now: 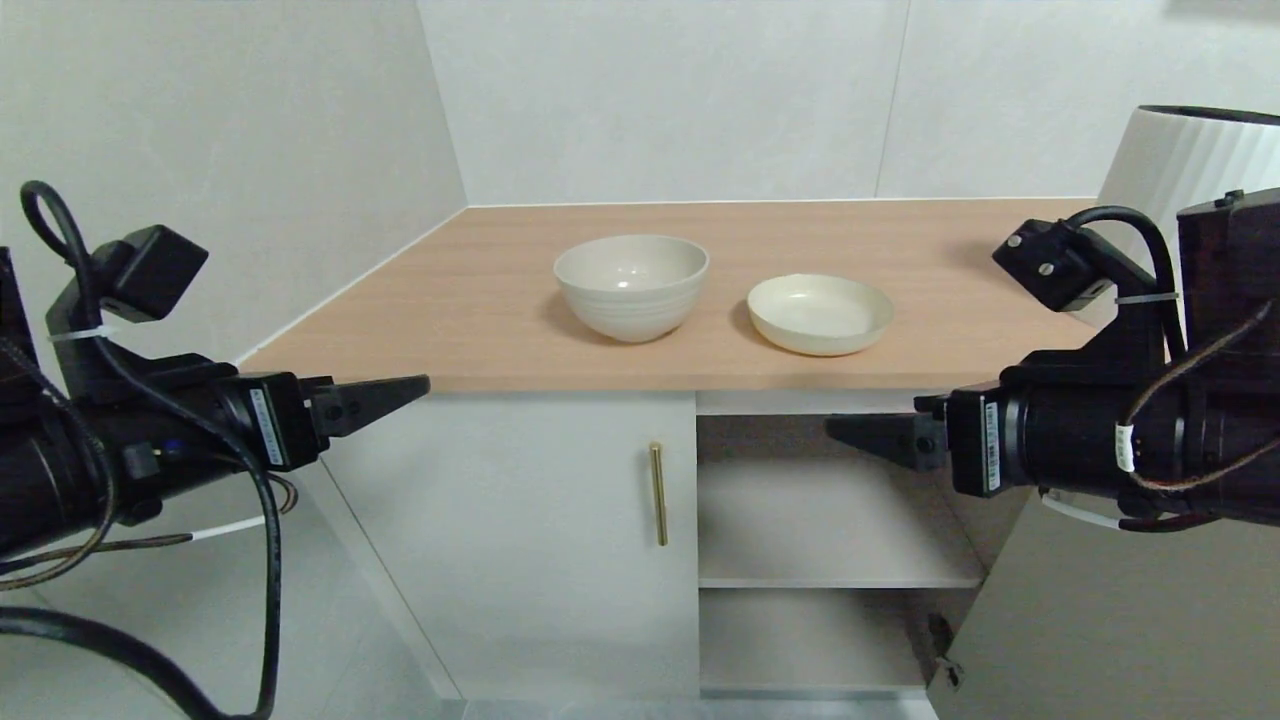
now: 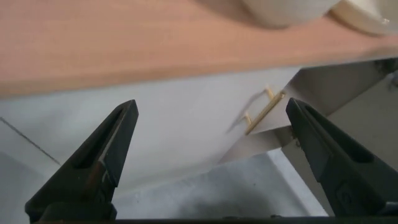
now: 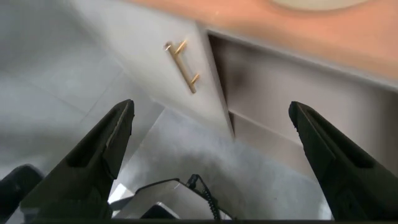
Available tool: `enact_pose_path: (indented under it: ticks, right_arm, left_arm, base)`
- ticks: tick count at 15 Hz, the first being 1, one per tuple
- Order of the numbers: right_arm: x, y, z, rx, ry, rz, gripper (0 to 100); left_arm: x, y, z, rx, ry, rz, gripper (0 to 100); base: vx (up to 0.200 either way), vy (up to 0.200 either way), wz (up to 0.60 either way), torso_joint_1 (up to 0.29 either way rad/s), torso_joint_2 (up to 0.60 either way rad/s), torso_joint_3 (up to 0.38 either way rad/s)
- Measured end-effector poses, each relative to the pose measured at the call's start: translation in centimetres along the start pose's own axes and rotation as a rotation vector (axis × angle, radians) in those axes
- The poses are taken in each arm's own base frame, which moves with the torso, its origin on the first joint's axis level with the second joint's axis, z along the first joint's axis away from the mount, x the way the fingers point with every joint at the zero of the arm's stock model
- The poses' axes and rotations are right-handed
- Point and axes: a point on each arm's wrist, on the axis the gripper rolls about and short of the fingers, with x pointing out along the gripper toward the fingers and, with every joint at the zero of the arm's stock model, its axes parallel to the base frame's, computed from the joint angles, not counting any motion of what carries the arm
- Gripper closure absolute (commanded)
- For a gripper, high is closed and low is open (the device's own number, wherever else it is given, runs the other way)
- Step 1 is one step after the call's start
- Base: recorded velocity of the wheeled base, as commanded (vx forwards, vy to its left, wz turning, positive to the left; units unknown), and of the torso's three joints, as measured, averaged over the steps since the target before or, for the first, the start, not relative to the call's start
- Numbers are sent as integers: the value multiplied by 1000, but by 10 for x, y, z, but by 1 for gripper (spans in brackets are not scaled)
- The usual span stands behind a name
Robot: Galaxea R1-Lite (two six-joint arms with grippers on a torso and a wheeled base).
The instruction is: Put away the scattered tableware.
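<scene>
Wood tops the counter [image 1: 480, 300], and both pieces of tableware sit on it. We see a deep cream bowl [image 1: 631, 285] near the middle and a shallow plate [image 1: 820, 313] just beside it on the right, the two not touching. Below is the cabinet [image 1: 810, 402]. Its left door [image 1: 520, 520] is shut, with a brass handle [image 1: 658, 494] upright at the door's edge. Its right compartment [image 1: 830, 480] is open and shows a shelf [image 1: 830, 530].

Our left arm lies low on the left, stretched level. Its gripper [image 1: 415, 385] points inward just under the counter's front edge, before the shut door. In the left wrist view its fingers [image 2: 102, 158] stand spread wide.

Our right arm mirrors it from the right, also level. Its gripper [image 1: 835, 425] is in front of the open compartment's upper part, and its fingers [image 3: 339, 155] are likewise wide apart. Both grippers are well apart from the bowl and plate.
</scene>
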Motion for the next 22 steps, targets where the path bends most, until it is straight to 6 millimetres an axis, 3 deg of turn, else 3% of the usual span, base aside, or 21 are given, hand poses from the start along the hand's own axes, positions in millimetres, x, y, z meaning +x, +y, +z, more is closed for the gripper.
enact_pose_path:
  ticks: [6, 9, 12, 16, 22]
  right_arm:
    - [8, -7, -1, 9, 8, -23, 0]
    - [17, -12, 0, 15, -4, -41, 0]
    - [32, -25, 2, -19, -47, -74, 0]
    - [55, -37, 4, -21, -62, -162, 0]
    - [74, -41, 11, 46, -57, -259, 0]
  left_arm:
    - [16, -3, -3, 0, 40, -22, 0]
    - [31, -1, 0, -2, 55, -22, 0]
    - [59, -2, 17, 0, 65, -34, 0]
    - [83, -16, 14, -47, 250, -27, 0]
    - [119, -45, 23, -178, 203, 102, 0]
  base:
    - [0, 0, 0, 187, -465, -297]
    - [0, 0, 0, 203, -479, -286]
    - [0, 0, 0, 116, -256, -149]
    - [0, 0, 0, 10, -18, -12]
    - [0, 0, 0, 0, 0, 0]
